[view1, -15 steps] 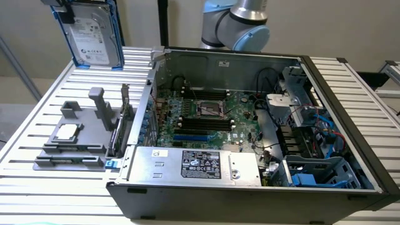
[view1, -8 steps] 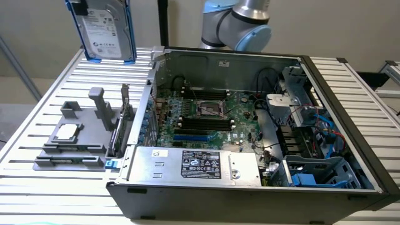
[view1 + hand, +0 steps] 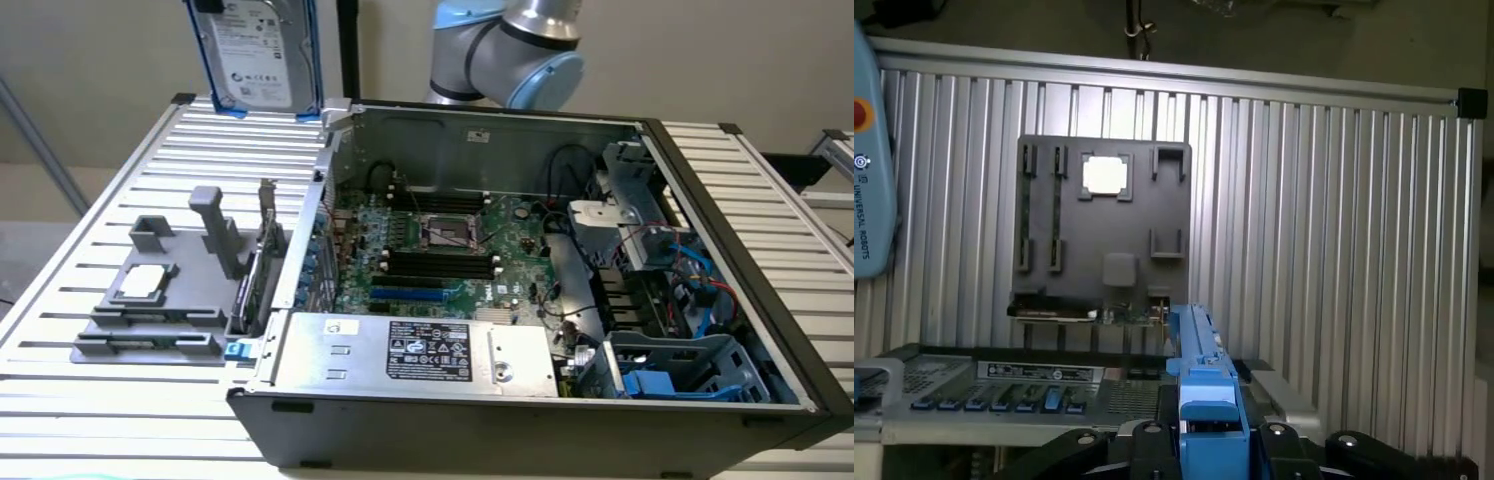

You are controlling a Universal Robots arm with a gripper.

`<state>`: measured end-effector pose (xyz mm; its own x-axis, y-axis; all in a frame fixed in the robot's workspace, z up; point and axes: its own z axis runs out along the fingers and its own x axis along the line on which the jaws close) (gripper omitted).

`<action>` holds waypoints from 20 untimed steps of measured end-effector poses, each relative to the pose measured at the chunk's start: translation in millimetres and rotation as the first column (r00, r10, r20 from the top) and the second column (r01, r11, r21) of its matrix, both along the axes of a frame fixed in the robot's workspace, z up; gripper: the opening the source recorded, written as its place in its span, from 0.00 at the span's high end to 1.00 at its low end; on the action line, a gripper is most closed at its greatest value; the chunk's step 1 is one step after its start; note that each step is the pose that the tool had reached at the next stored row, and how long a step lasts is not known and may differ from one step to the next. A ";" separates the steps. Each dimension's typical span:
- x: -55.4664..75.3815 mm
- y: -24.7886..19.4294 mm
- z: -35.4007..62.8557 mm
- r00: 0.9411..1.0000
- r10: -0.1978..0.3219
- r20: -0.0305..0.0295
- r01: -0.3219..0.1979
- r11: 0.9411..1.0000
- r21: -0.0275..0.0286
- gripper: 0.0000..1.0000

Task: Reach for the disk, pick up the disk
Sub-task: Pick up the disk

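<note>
Disk [image 3: 254, 55] hangs upright in exterior view; wrist view shows end effector [image 3: 1206, 437] pinching it.

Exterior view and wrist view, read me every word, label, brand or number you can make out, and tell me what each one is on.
"UNIVERSAL ROBOTS": on the light blue casing in the wrist view, next to a small round logo.
White label on the disk: several lines of print, too small to read.
Black label on the power-supply box: symbols and print, too small to read.
Strip label on the grey housing in the wrist view: blurred, unreadable.
</note>
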<state>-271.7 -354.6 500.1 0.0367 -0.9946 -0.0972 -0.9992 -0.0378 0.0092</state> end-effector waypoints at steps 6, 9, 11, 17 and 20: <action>27.2 -1.5 6.6 1.000 0.000 0.000 0.000 1.000 0.031 0.67; 40.9 -2.8 7.3 1.000 0.000 0.000 0.000 0.999 0.044 0.67; 50.0 -3.7 7.4 1.000 0.000 0.000 0.000 0.999 0.050 0.67; 77.1 -7.1 7.4 1.000 0.000 0.000 0.000 0.998 0.066 0.67; 90.8 -9.0 7.5 1.000 0.000 0.000 0.000 0.997 0.073 0.67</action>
